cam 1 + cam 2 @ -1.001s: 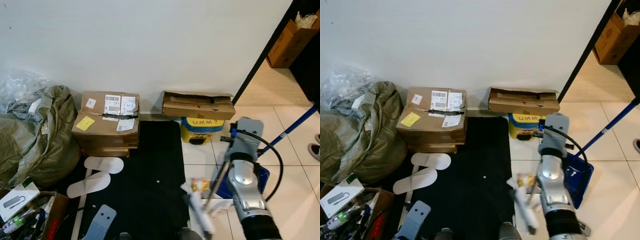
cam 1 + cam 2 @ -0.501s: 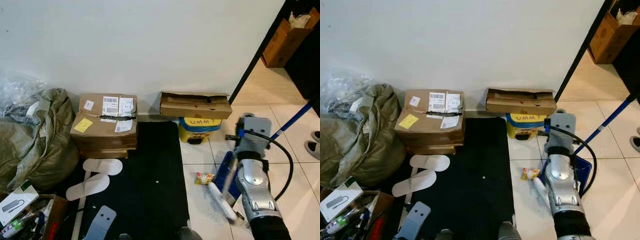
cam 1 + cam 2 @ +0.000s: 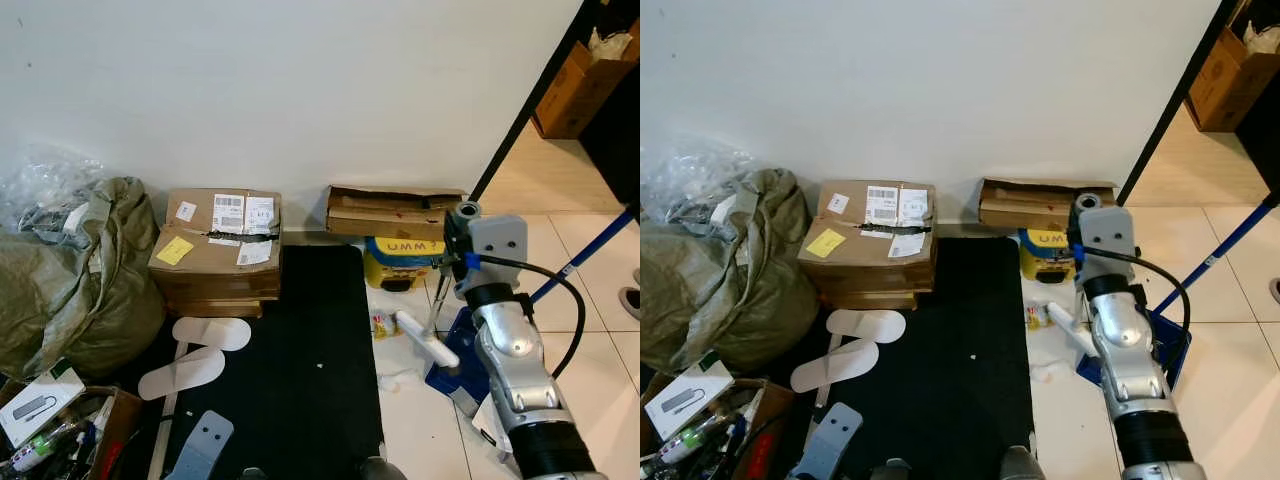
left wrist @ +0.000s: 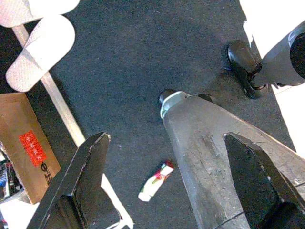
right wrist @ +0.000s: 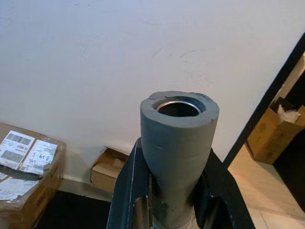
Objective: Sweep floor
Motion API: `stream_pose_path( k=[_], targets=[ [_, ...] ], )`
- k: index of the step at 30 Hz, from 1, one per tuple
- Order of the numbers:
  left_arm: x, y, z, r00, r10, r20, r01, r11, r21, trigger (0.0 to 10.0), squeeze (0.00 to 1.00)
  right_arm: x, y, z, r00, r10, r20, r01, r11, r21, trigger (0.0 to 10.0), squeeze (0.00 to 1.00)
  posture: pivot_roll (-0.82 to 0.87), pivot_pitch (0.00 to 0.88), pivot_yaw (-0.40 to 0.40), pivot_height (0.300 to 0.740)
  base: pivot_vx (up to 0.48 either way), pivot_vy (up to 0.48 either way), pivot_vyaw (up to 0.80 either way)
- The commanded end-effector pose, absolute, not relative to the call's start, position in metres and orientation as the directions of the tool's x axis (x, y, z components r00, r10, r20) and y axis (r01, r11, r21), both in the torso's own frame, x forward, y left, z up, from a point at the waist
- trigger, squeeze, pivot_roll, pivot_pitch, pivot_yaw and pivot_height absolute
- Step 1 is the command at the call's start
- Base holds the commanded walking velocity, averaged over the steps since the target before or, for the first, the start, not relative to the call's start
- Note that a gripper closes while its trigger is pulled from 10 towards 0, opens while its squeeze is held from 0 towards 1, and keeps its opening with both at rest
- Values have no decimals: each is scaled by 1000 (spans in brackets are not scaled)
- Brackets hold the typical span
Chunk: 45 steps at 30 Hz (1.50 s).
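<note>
Currently the right pincer (image 5: 174, 191) is clamped on the grey foam broom handle (image 5: 177, 143). Its white broom head (image 3: 427, 338) lies mid-right of the frame, beside the blue dustpan (image 3: 462, 352). Beyond, a snack wrapper (image 3: 381, 323) rests on tile. Left pincer (image 4: 167, 191) hangs spread wide, empty, above the black mat (image 4: 143, 71).

Right arm extended forward and down, right gripper (image 5: 174, 200) clamped on a grey padded handle (image 5: 178, 143) rising between its fingers. Left gripper (image 4: 167, 186) pointing downward, fingers (image 4: 81, 181) spread wide, nothing between them.
</note>
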<state>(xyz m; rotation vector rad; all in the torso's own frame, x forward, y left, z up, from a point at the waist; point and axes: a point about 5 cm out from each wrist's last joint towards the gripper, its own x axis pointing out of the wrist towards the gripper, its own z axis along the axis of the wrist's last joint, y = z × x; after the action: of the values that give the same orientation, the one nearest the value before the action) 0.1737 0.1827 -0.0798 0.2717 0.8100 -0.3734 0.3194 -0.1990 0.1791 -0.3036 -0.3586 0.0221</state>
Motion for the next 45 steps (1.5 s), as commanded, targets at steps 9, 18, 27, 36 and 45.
stream_pose_path(
  k=[9, 18, 27, 36, 45],
  targets=[
    [152, 186, -90, 567, -198, -799, 417, 906, 71, 10000, 0, 328, -188, 248, 831, 45, 555, 14, 995, -102, 10000, 0, -157, 192, 36, 740, 0, 0, 0],
    [171, 195, -83, 631, -108, -768, 285, 953, 100, 10000, 0, 338, -121, 239, 802, 321, 504, -209, 941, -266, 10000, 0, -147, 166, 20, 740, 0, 0, 0],
    [173, 201, -81, 651, -64, -756, 232, 966, 117, 10000, 0, 324, -60, 199, 684, 574, 449, -369, 804, -466, 10000, 0, -142, 187, 19, 740, 0, 0, 0],
    [167, 224, -79, 660, 21, -751, 167, 970, 174, 10000, 0, 319, -52, 183, 594, 699, 398, -344, 668, -659, 10000, 0, -114, 213, 19, 740, 0, 0, 0],
    [171, 222, -77, 684, 36, -729, 138, 974, 177, 10000, 0, 330, -68, 182, 579, 701, 416, -165, 600, -782, 10000, 0, -106, 264, 24, 740, 0, 0, 0]
  ],
)
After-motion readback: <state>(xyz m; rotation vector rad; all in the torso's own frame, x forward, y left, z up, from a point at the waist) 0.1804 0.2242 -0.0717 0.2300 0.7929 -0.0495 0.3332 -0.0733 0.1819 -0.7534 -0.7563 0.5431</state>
